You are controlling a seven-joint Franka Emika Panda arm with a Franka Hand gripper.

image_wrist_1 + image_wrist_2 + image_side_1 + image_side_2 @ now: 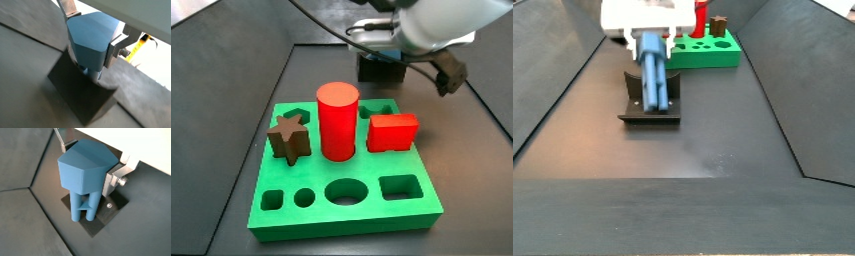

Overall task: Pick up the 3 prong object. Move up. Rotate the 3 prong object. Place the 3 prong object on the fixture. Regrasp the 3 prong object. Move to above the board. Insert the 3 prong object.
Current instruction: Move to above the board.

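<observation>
The 3 prong object (81, 173) is a slate-blue piece with a thick head and thin prongs (83, 210) pointing down. My gripper (87, 164) is shut on its head, with a silver finger (115, 48) pressed on each side. The prongs reach down onto the dark fixture (80, 95), whose base plate (100, 223) lies on the black floor. In a side view the object (653, 68) hangs from the gripper (647, 32) over the fixture (649, 108). The green board (331, 200) lies apart from it and also shows behind the gripper (714, 52).
On the board stand a red cylinder (337, 120), a brown star block (289, 137) and a red cube (393, 131). The arm's white wrist (438, 25) sits above the fixture (381, 68) in that side view. Sloping black walls (567, 90) bound the floor.
</observation>
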